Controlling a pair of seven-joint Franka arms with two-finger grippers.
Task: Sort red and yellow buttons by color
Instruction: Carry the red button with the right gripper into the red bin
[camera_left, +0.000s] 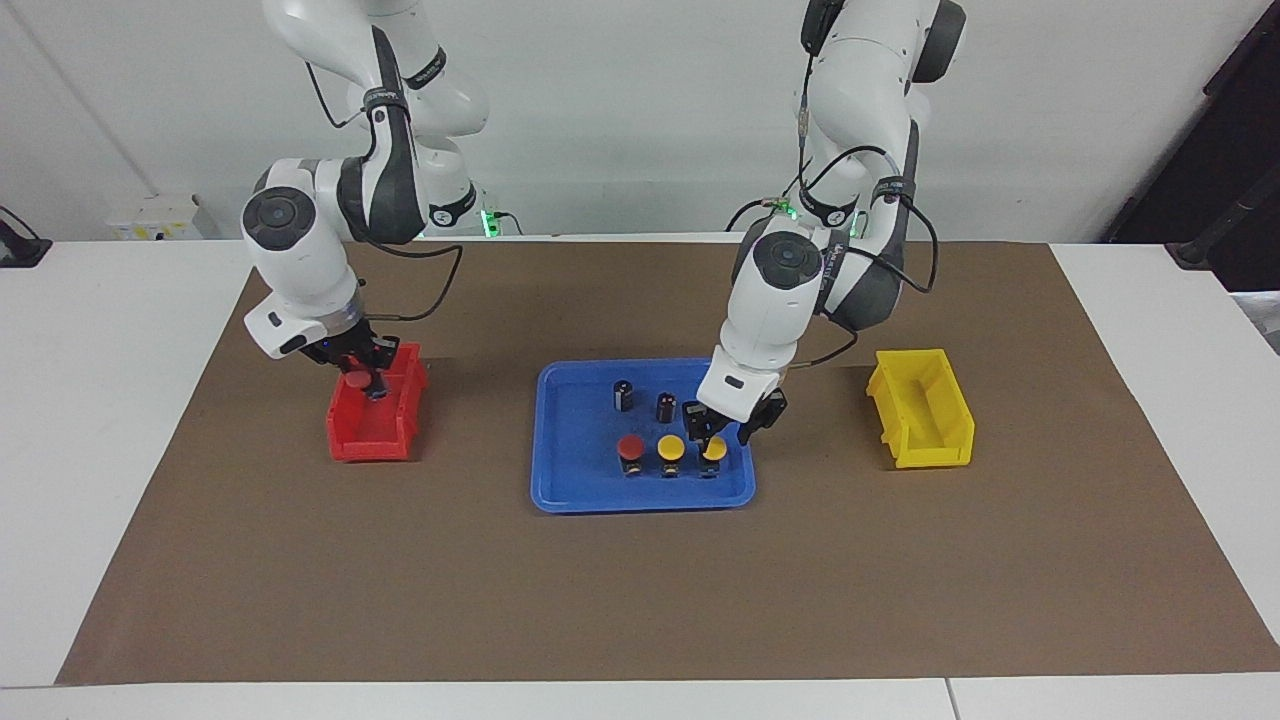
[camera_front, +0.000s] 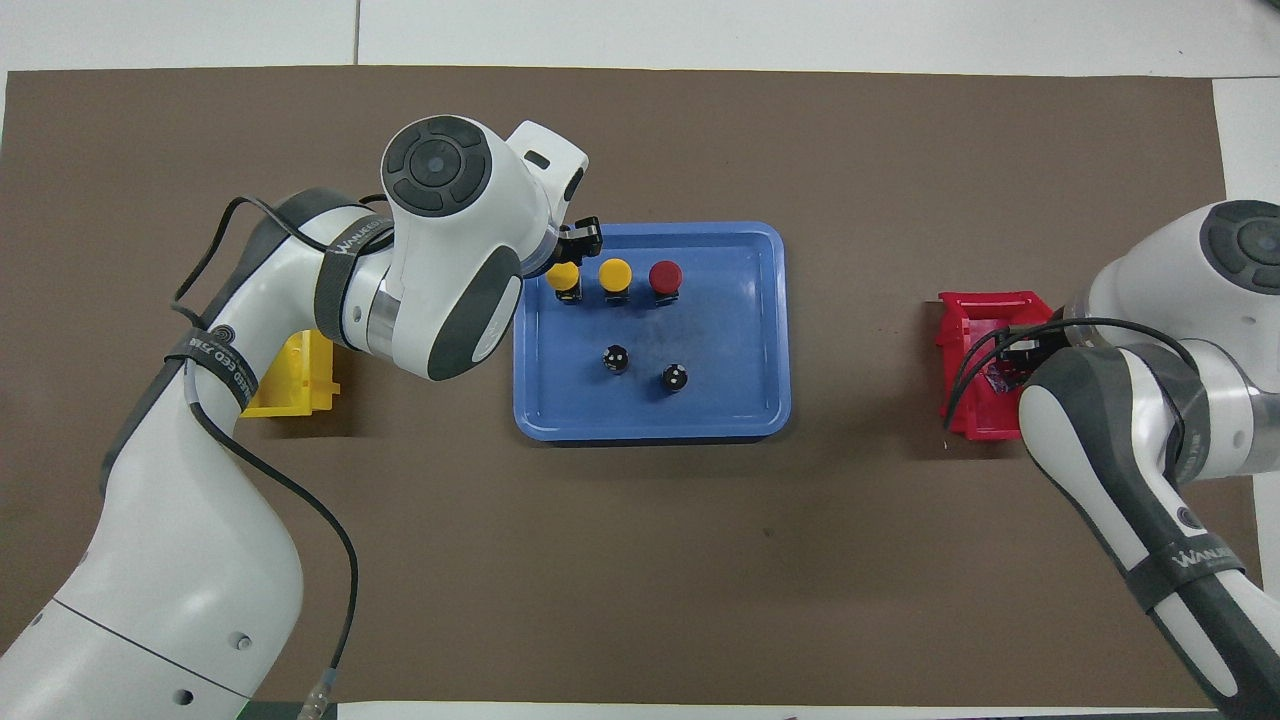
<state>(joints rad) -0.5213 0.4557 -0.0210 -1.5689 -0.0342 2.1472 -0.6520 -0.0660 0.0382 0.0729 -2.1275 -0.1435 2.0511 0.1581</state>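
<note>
A red-capped push-button on a short dark body (camera_left: 356, 381) is pinched between the fingertips of the right gripper (camera_left: 358, 382), which is held over the middle of the open red plastic bin (camera_left: 372, 432). From the overhead view this gripper is largely hidden under its own arm, so whether the button touches the bin cannot be told.

The left gripper (camera_left: 716, 436) is set low over the shallow blue plastic tray (camera_left: 571, 492), at the yellow-capped push-button (camera_left: 713, 451) that stands at the left arm's end of a row of three. One dark finger (camera_left: 694, 418) is seen on the robots' side of that cap and the other toward the left arm's end of the table; whether the fingers are pressed onto the button or merely spread about it cannot be told.

Beside that button, in the same row, a second yellow-capped push-button (camera_left: 670, 449) and then a red-capped push-button in the tray (camera_left: 630, 449) are found. Two dark capless cylinders (camera_left: 623, 394) stand in the tray nearer to the robots. An open yellow plastic bin (camera_left: 922, 410) lies on the brown table mat (camera_left: 640, 600) toward the left arm's end.
</note>
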